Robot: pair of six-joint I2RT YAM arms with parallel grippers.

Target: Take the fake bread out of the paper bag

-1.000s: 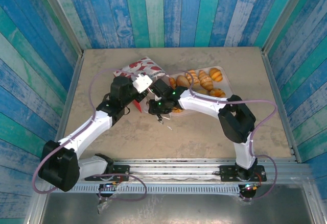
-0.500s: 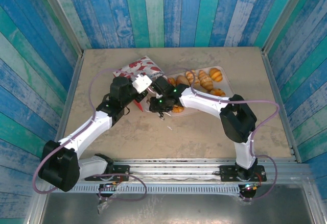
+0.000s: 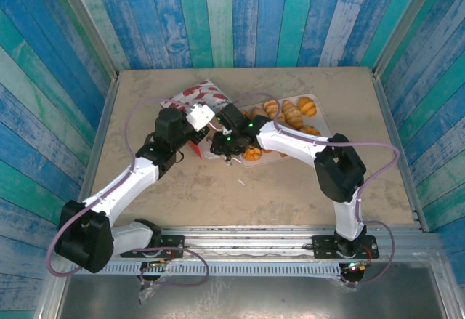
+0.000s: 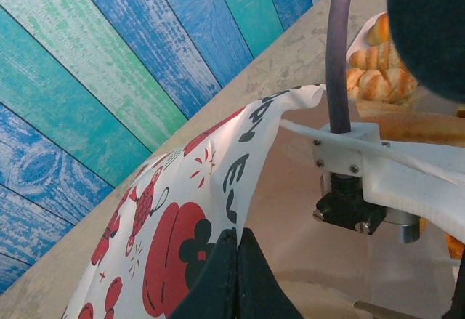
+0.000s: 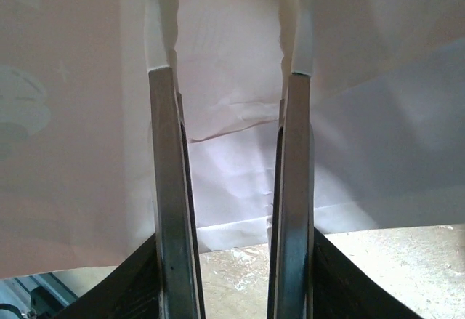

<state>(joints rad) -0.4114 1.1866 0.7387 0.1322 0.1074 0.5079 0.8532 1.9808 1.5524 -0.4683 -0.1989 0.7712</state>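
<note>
Looks well along, though not provably finished. On the pale tray (image 3: 325, 120), right of centre in the overhead view: a cluster of golden bread (image 3: 290, 113), croissants and rolls, all clear of the paper bag (image 3: 195, 95). One more orange piece (image 3: 252, 153) at the tray's lower-left corner, just beside the right arm's wrist. Upper left of centre, lying on its side with the apple print up and the mouth turned toward the lower edge of the frame, under the two wrists: the bag.

At bottom centre of its own camera view, the left claw (image 4: 236, 261): clamped tight on the bag's printed edge, lip lifted, mouth held agape. Beyond it, at the upper right of that view, more bread on the tray, a long loaf (image 4: 421, 124) among it.

Pushed into the bag's mouth, the right claw (image 5: 229, 28): fingers parted a moderate way, nothing between them, nothing gripped. Creased white paper on all sides of the fingers; along the bottom of that view, a strip of table (image 5: 378, 261). Visible stretch of the inside: bare paper, no piece lying on it. Deeper corners hidden, so impossible to call empty.

Left to do, at a guess: check the rest of the inside, fetch out any piece found, then release the bag.
</note>
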